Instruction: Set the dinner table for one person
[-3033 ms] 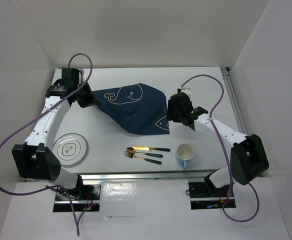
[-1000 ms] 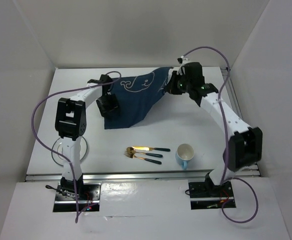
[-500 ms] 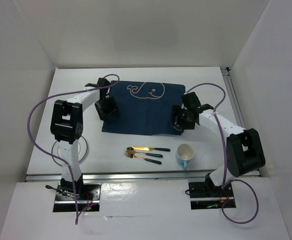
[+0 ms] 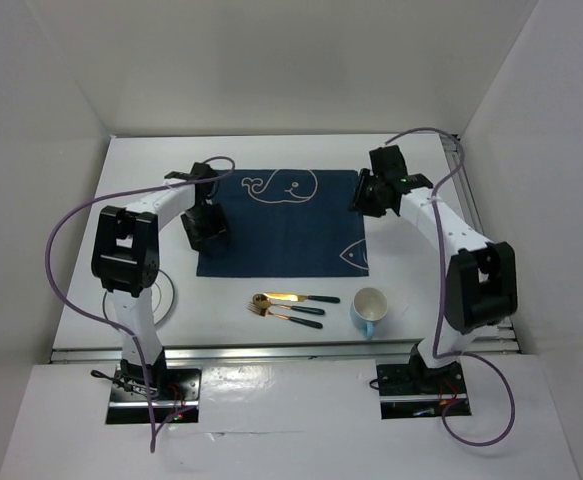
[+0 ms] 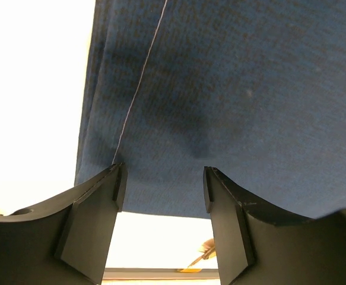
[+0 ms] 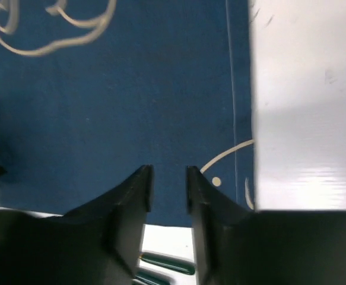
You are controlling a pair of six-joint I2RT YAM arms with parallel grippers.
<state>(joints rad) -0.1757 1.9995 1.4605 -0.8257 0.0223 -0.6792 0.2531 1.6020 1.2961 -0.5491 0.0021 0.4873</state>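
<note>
The dinner table point(image 4: 271, 152) is a white tabletop. On it a navy whale-print placemat point(image 4: 281, 225) lies spread flat. My left gripper point(image 4: 207, 226) hangs over the mat's left edge. In the left wrist view it point(image 5: 164, 187) is open and empty above the cloth point(image 5: 232, 89). My right gripper point(image 4: 367, 192) is over the mat's far right corner. In the right wrist view it point(image 6: 169, 184) has a narrow empty gap between the fingers, above the cloth point(image 6: 131, 89). Gold cutlery with dark green handles point(image 4: 289, 305) lies near the mat's front edge.
A light blue mug point(image 4: 369, 310) stands right of the cutlery. A white plate point(image 4: 167, 296) at the front left is partly hidden by the left arm. Silver rails run along the near edge point(image 4: 271, 350) and the right edge point(image 4: 468, 205). White walls enclose the table.
The placemat went from held up and bunched to lying flat. The right gripper let go of it and moved from the mat's near right side to its far right corner.
</note>
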